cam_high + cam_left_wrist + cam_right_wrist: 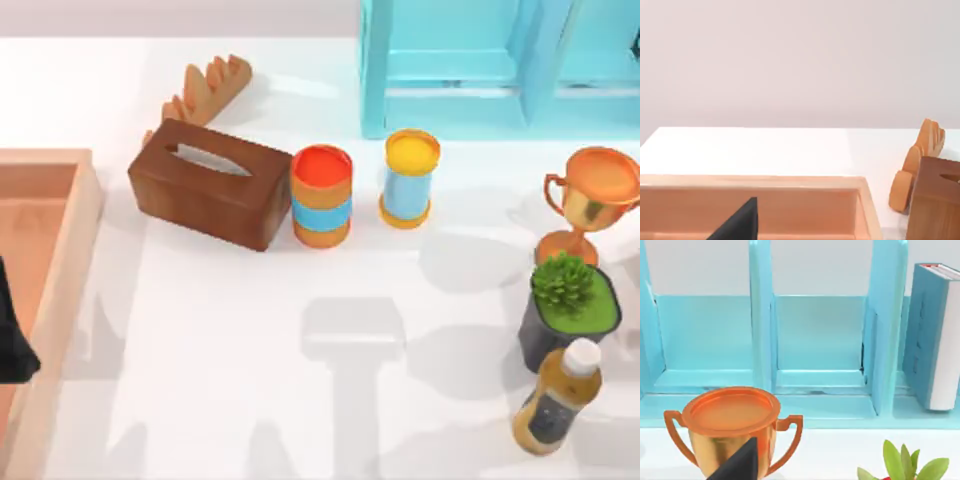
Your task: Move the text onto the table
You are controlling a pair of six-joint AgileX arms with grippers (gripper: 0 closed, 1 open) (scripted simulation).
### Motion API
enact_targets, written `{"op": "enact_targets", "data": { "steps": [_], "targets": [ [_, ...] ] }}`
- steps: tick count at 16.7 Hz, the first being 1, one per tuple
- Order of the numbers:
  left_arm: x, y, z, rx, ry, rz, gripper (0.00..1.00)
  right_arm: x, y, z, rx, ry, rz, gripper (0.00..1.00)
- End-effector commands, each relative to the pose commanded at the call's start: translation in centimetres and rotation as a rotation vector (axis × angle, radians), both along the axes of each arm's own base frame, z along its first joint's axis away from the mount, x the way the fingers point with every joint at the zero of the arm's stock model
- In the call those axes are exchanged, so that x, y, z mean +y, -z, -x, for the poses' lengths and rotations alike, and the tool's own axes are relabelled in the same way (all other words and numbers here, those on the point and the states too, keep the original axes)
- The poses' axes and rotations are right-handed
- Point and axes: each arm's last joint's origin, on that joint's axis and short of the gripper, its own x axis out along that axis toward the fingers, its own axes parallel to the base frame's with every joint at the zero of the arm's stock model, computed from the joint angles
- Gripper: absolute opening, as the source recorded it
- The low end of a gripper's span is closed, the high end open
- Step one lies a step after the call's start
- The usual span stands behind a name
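- Top view: the white tabletop (pixel 250 360) has open space in the middle. A wooden tissue box (pixel 210 183), two cans (pixel 322 196), a trophy (pixel 590 200), a potted plant (pixel 570 305) and a bottle (pixel 557 398) stand around it. The turquoise shelf unit (pixel 480 60) stands at the far edge, and a light wooden tray (pixel 50 260) sits at the left. A dark piece of the left arm pokes in over the tray at the left edge.
- Left wrist view: the left hand (pixel 737 225) shows as a dark wedge above the tray's inner wall. I cannot tell whether its fingers are spread or pressed together. This arm looks parked.
- Right wrist view: there it is! The text (pixel 935 335) stands upright in the shelf's end compartment, beside a divider, not yet on the tabletop. The right hand (pixel 737 465) faces the shelf from behind the trophy; again, I cannot tell its finger state.
- The risks, as I judge them: the trophy and plant sit right in the approach lane, so a low reach could knock them over. The divider crowds the text, so a finger could snag it. A thick hardcover pinched off-centre may swing or slip on the way out.
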Motion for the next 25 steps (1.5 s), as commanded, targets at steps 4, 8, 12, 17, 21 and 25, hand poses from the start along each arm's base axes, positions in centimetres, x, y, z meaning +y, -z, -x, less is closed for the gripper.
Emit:
{"op": "enact_targets", "data": {
  "steps": [4, 8, 12, 17, 21, 25],
  "targets": [
    [0.0, 0.0, 0.0, 0.0, 0.0, 0.0, 1.0, 0.0, -0.8, -0.1, -0.015, -0.003, 0.002, 1.0],
    [0.0, 0.0, 0.0, 0.0, 0.0, 0.0, 1.0, -0.3, -4.3, -1.0, -0.06, -0.008, 0.015, 1.0],
    [0.0, 0.0, 0.0, 0.0, 0.0, 0.0, 1.0, -1.4, -7.5, -4.8, -0.021, 0.0, 0.035, 1.0],
    [0.0, 0.0, 0.0, 0.0, 0.0, 0.0, 1.0, -4.5, -5.8, -13.8, 0.176, 0.001, 0.017, 1.0],
    [0.0, 0.0, 0.0, 0.0, 0.0, 0.0, 1.0, -7.8, -1.9, -19.9, 0.254, -0.006, -0.016, 1.0],
    [0.0, 0.0, 0.0, 0.0, 0.0, 0.0, 1.0, -11.2, 1.9, -24.3, 0.251, 0.001, -0.026, 1.0]
  ]
}}
